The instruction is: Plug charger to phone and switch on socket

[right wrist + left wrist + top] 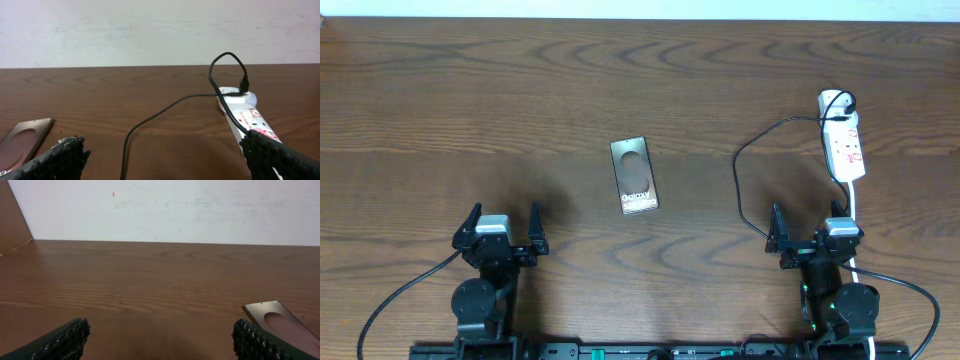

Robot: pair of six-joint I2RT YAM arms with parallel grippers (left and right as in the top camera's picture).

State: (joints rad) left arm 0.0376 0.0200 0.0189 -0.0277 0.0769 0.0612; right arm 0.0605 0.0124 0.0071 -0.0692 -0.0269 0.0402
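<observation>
Both grippers stand wide open with nothing in them: our left gripper (503, 215) and our right gripper (806, 215) are raised above the near edge of the table (440, 100), well apart from each other.

As we judge it, no step of the task is done yet. The phone (634, 176) lies flat, ahead and to the right of our left gripper and ahead and to the left of our right one, with nothing plugged into it. The charger (737, 170) lies apart from the phone. Its white adapter (835, 100) sits at the far end of the socket (844, 140), ahead of our right gripper and slightly to its right. From there the charger loops out leftward and comes back toward that gripper's left finger, where we lose sight of its tip. We cannot tell whether the socket is switched on.

Left to do: pick up the plug tip, seat it in the phone, and press the switch.

We see no container; only the socket holds anything, namely the adapter.
</observation>
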